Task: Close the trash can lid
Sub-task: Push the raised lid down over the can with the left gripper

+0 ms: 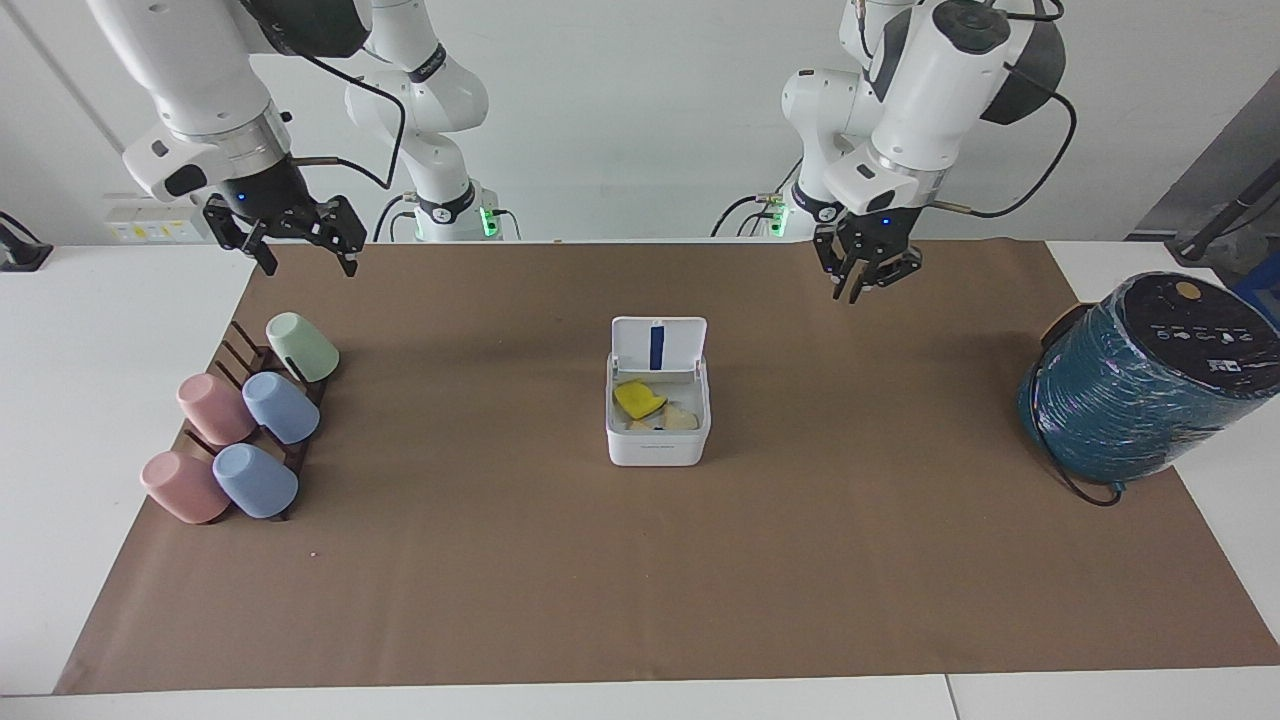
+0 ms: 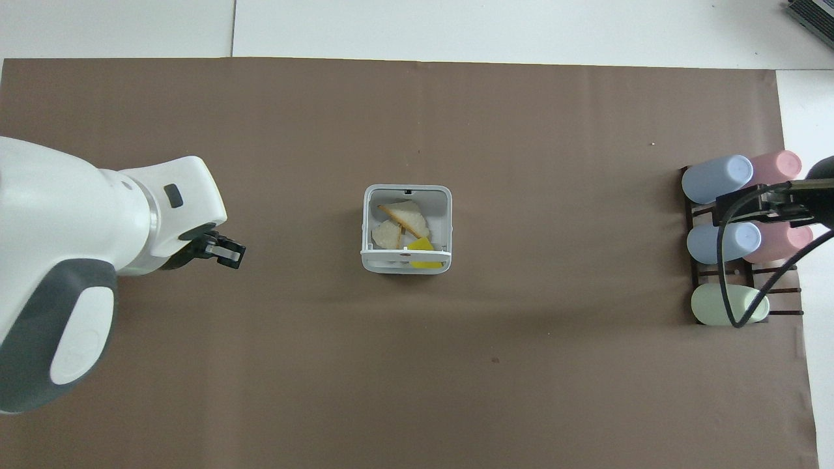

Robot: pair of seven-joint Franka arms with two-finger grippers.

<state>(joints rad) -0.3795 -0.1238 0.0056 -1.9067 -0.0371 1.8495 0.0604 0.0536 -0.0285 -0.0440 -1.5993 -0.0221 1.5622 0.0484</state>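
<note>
Square plastic trash can (lid upright)

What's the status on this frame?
Left gripper over mat, short of trash can. Right gripper waits. Lid upright, open. Path clear.

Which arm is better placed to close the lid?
Left. The left gripper hangs over bare mat not far from the trash can, whose lid stands open on the robots' edge. The right gripper waits above the cup rack at its own end of the table.
</note>
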